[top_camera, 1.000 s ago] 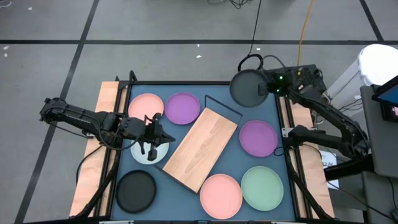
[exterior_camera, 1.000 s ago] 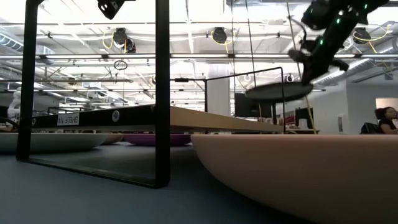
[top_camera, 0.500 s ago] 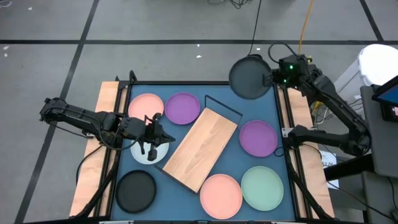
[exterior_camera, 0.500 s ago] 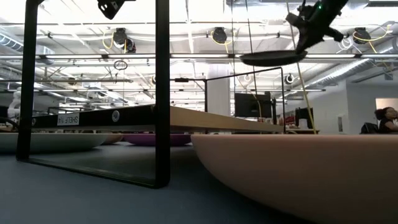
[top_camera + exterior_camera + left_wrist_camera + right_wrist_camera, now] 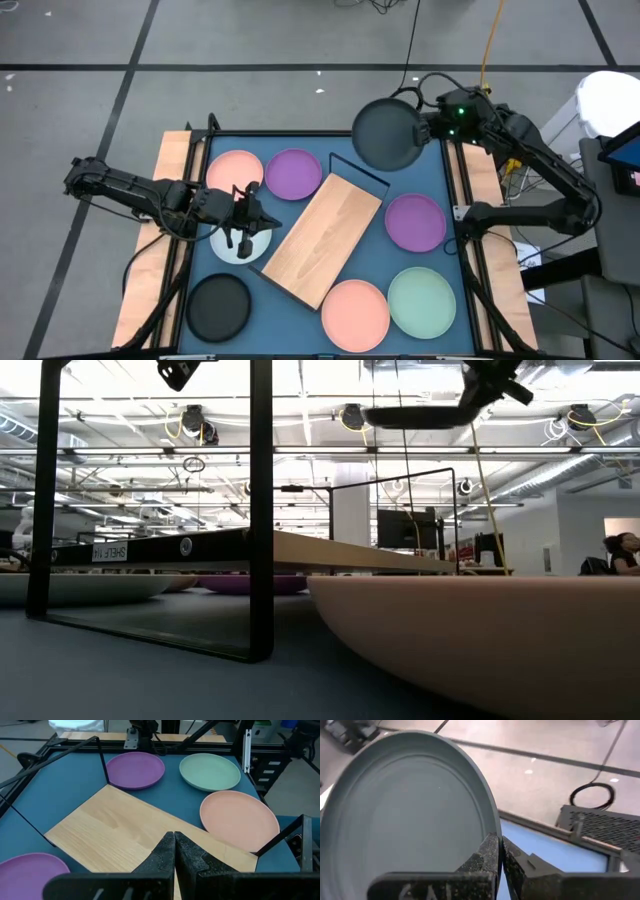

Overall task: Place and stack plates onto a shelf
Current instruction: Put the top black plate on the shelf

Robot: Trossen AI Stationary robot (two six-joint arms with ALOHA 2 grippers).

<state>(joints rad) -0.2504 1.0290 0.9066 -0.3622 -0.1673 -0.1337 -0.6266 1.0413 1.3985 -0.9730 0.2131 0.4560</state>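
Note:
My right gripper (image 5: 428, 128) is shut on a black plate (image 5: 385, 135), held high over the table's far edge; the low view shows that plate (image 5: 415, 417) well above the shelf. The shelf (image 5: 325, 238), a wooden board on a black wire frame, stands slantwise at mid-table. My left gripper (image 5: 243, 236) is shut and empty, over the white-grey plate (image 5: 255, 247) at the shelf's left. Flat on the table are a pink plate (image 5: 235, 172), a purple plate (image 5: 294, 173), a second purple plate (image 5: 415, 221), a pink plate (image 5: 355, 311), a green plate (image 5: 422, 300) and a black plate (image 5: 219, 305). My right gripper (image 5: 499, 842) pinches the black plate's rim (image 5: 492, 826) between its two fingers, on the plate's right-hand edge. The fingers come at it slanting down from the table's right. The plate is lifted clear and lies nearly level, reaching out leftward from the fingers.
The shelf's upright wire frame (image 5: 358, 170) stands at the board's far end, just below the held plate. Plates ring the shelf on all sides. Table rails run along both sides. A person (image 5: 620, 552) sits in the room beyond.
My right gripper has risen with the black plate and carried it toward the table's left; in the low view the plate has climbed from shelf-frame height to near the picture's top and has levelled out. My left arm has kept still.

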